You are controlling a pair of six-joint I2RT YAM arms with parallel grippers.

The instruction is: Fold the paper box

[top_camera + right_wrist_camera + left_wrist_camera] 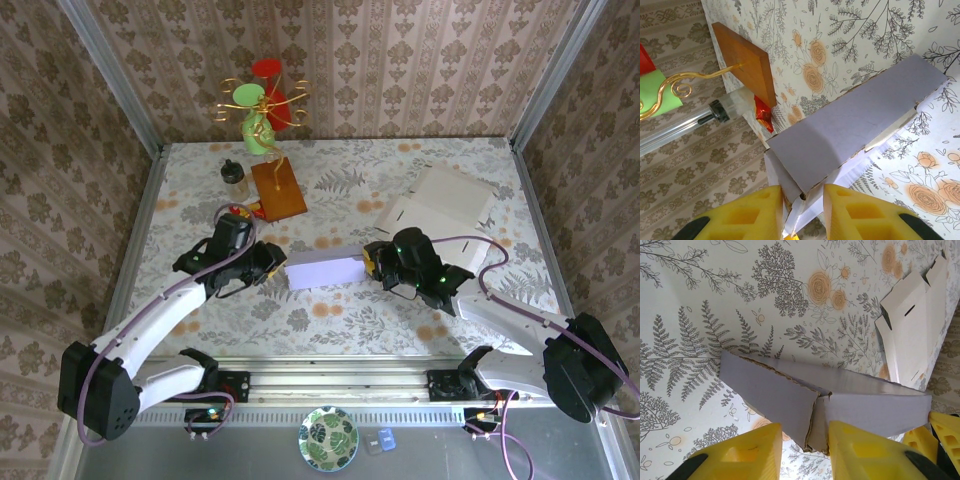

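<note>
top external view: the paper box (325, 270) lies lengthwise between the two arms, mid-table (340, 330), lavender and only half formed. the right gripper (373, 262) is clamped narrow on the box's right end. from its wrist view the cardboard fills the gap between the yellow fingers, so that's the anchor, i'd say, steadying the sleeve. the left gripper (270, 263) straddles the opposite end. on the left wrist view the loose flaps touch one finger, with a sliver of table showing beside the other: jaws narrow, not pinching yet. spare flat blanks (445, 205) lie well apart, far right.
</note>
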